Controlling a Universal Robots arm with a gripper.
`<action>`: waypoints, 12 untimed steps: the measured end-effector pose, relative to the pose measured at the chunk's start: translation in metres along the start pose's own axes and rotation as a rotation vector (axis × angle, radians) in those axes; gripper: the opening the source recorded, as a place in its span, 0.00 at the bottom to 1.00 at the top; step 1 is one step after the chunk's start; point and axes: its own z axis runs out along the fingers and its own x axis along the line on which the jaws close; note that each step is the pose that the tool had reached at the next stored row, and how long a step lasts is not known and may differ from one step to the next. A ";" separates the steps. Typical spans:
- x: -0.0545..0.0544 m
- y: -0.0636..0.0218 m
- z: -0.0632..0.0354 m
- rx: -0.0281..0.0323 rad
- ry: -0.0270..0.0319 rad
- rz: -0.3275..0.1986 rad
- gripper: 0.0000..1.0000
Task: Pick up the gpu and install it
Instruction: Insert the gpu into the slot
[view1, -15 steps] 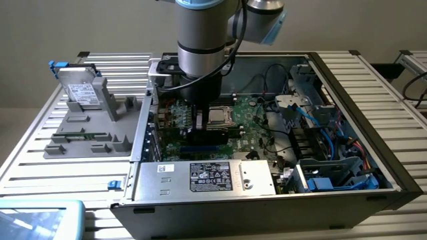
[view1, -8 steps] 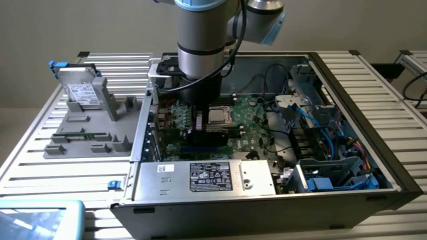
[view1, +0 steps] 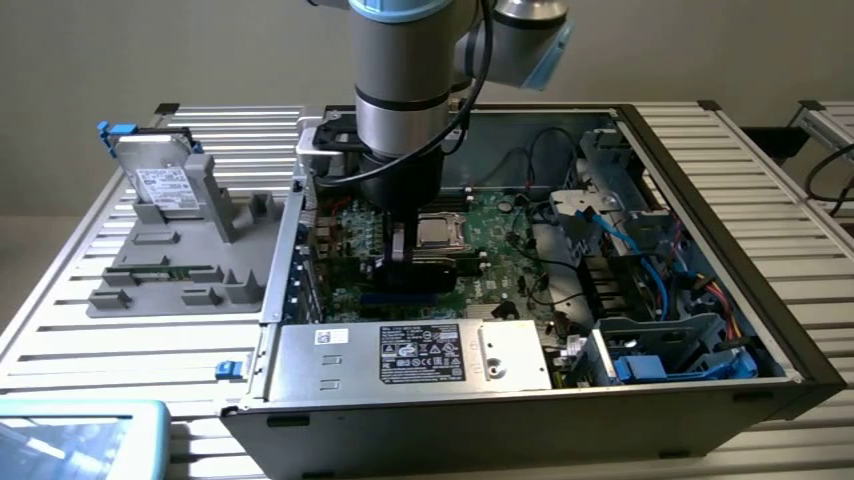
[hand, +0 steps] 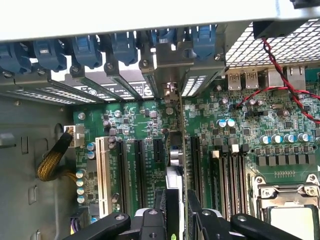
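Arm (view1: 400, 90) vertical over motherboard (hand: 240, 135), tool (hand: 178, 212) clamping gpu (hand: 176, 157) edge-on.

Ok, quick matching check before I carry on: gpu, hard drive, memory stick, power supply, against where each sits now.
1 gpu
2 hard drive
3 memory stick
4 power supply

a upright on the grey rack
b lying in the rack
c in the gripper, above the motherboard
d inside the case, along the wall nearest the exterior camera

Pairs: 1-c, 2-a, 3-b, 4-d

Silver-grey cylindrical arm (view1: 400, 80), pale blue joint caps (view1: 550, 55), black cable (view1: 482, 50), black claw (hand: 182, 202) with silver screws (hand: 119, 217)
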 end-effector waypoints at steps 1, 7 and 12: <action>0.000 0.0000 0.0001 0.0001 0.0004 0.000 0.28; 0.000 0.0000 0.0006 0.0001 0.0015 0.000 0.28; 0.000 0.0000 0.0013 0.0006 0.0088 0.000 0.28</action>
